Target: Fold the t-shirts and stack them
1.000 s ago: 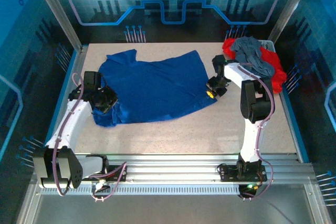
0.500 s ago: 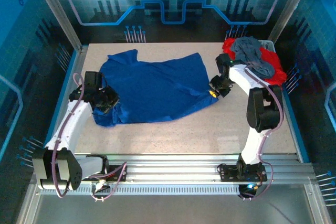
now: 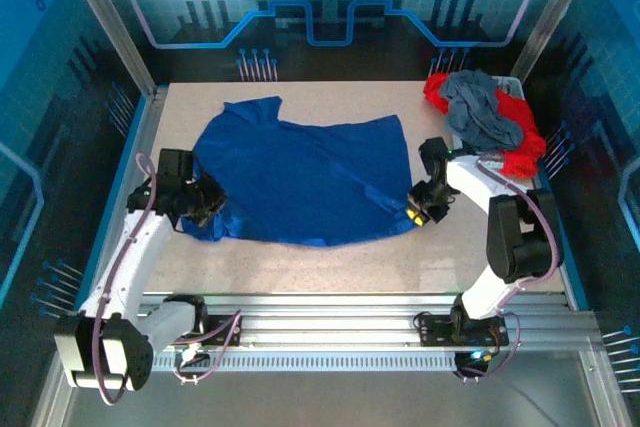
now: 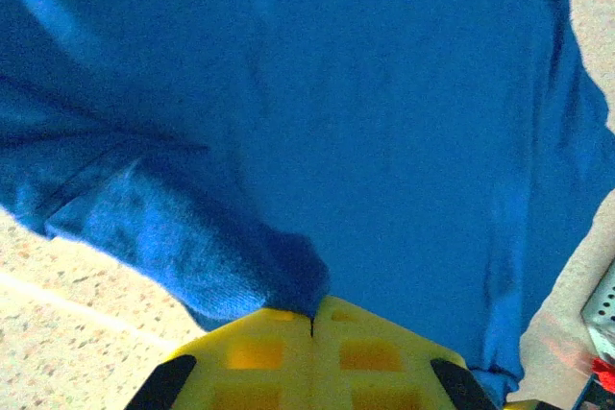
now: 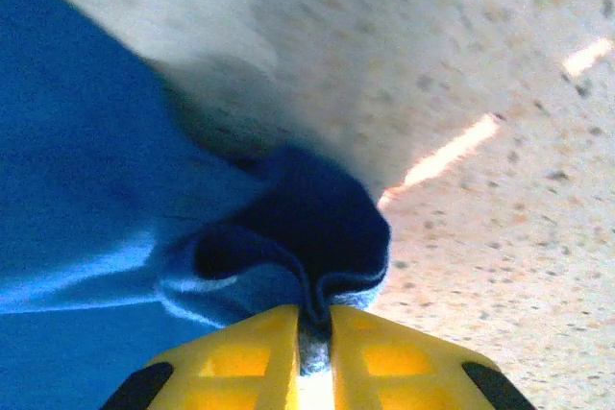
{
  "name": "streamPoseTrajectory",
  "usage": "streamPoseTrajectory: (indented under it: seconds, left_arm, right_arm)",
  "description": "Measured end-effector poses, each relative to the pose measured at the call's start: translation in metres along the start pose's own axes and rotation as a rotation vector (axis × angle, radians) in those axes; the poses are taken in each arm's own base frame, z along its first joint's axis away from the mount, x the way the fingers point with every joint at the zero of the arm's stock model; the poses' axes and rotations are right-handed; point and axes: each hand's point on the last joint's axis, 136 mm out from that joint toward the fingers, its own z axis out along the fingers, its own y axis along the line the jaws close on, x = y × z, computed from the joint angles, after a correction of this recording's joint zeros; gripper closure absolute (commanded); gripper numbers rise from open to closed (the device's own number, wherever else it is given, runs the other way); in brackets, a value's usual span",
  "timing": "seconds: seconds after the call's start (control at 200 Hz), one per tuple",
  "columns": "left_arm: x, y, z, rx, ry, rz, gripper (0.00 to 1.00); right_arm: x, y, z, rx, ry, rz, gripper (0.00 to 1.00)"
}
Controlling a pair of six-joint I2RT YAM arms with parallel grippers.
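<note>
The royal-blue t-shirt (image 3: 305, 182) lies spread across the middle of the table, plain side up. My left gripper (image 3: 210, 209) is shut on its near-left corner; in the left wrist view the yellow fingers (image 4: 250, 357) pinch a bunched fold of the blue t-shirt (image 4: 384, 122). My right gripper (image 3: 412, 213) is shut on the shirt's near-right corner, and the right wrist view shows the blue t-shirt's (image 5: 288, 228) hem squeezed between the yellow fingers (image 5: 380, 357). A slate-grey t-shirt (image 3: 480, 112) lies crumpled on top of red t-shirts (image 3: 520, 142) at the back right.
The speckled table (image 3: 350, 267) is bare in front of the shirt. Metal frame posts and blue side walls (image 3: 120, 137) close in the table left and right. The clothes pile sits close behind my right arm.
The right gripper has pulled toward the near edge, also going right. The blue shirt came along and now has a diagonal crease toward its near-right corner.
</note>
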Motion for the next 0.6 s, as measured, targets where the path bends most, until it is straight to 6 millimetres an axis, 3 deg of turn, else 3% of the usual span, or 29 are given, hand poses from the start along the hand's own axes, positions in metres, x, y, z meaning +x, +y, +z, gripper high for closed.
streamPoseTrajectory:
  seconds: [0.055, 0.12, 0.24, 0.335, 0.6]
  left_arm:
    - [0.004, 0.003, 0.0, -0.004, 0.008, -0.002, 1.0]
    - [0.007, 0.005, -0.001, -0.004, 0.014, -0.005, 1.0]
    - [0.01, 0.006, -0.001, -0.006, 0.02, -0.015, 1.0]
    - [0.011, 0.006, -0.001, -0.006, 0.025, -0.017, 1.0]
    - [0.015, 0.003, -0.002, 0.002, 0.031, -0.003, 1.0]
  right_arm:
    - [0.005, -0.007, 0.005, 0.009, 0.015, 0.008, 0.82]
    - [0.007, -0.011, 0.007, 0.012, 0.02, 0.01, 0.89]
    - [0.006, -0.008, 0.004, -0.011, 0.007, 0.015, 0.91]
    - [0.005, -0.006, 0.0, -0.028, -0.004, 0.016, 1.0]
    - [0.011, -0.015, -0.009, -0.048, -0.024, 0.009, 1.0]
